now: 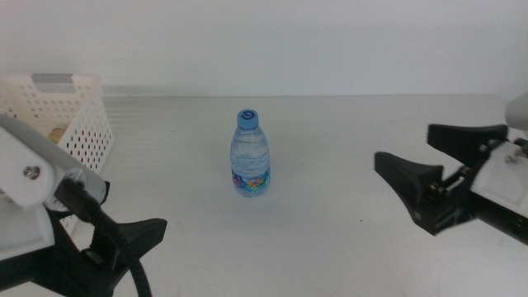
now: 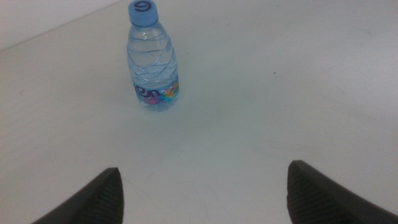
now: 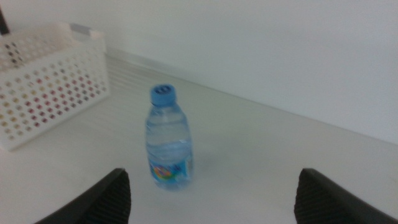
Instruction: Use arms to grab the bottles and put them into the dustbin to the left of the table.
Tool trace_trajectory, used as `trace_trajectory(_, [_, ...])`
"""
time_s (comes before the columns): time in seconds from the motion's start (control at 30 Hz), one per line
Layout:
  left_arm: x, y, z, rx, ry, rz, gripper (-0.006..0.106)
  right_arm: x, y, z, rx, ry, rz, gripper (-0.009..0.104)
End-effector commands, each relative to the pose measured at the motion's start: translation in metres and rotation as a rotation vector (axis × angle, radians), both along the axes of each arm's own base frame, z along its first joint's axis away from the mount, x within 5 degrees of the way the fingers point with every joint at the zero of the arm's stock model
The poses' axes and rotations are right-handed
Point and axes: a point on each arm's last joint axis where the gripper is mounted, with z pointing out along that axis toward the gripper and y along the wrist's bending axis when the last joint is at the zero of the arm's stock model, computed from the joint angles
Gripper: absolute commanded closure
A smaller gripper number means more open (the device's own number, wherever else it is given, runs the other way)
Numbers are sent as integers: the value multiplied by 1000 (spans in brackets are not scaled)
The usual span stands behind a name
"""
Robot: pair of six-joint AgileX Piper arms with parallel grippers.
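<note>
Both grippers' jaws spread wide, water bottle (image 1: 250, 153) upright btwn arms, untouched.

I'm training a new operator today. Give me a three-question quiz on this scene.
1. True or false: the bottle stands upright.
2. Which pincer holds the bottle: A left, B right, C neither?
3. Fill in: the bottle's cap is ____.

Key: 1 true. 2 C; both pincers are open, apart from the bottle. 3 blue.
</note>
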Motion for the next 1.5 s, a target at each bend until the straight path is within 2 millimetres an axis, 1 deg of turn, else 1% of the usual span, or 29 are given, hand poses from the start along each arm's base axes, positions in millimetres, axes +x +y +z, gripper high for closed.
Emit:
trace_trajectory(0.0, [2, -2, 15, -75, -72, 15, 18, -6, -4, 16, 28, -86, -7, 18])
trace_trajectory(0.17, [2, -2, 15, -75, -72, 15, 18, -11, -11, 18, 5, -84, -38, 18])
trace_trajectory(0.53, [2, -2, 15, -75, -72, 15, 18, -10, -11, 18, -22, -98, -34, 18])
trace_trajectory(0.67, [5, -2, 20, -115, -111, 31, 18, -10, -11, 18, -22, -98, -34, 18])
trace_trajectory(0.8, [6, -2, 17, -105, -115, 38, 18, -10, -11, 18, -22, -98, -34, 18])
trace_trajectory(1.07, [15, 0, 17, -312, -264, 139, 18, -10, -11, 18, -22, -98, -34, 18])
trace_trajectory(1.17, [17, 1, 15, -336, -344, 144, 18, -10, -11, 18, -22, -98, -34, 18])
trace_trajectory(1.27, [18, 1, 7, -325, -408, 136, 18, -10, -11, 18, -22, -98, -34, 18])
trace_trajectory(1.47, [16, 4, -14, -372, -503, 142, 18, -10, -11, 18, -22, -98, -34, 18])
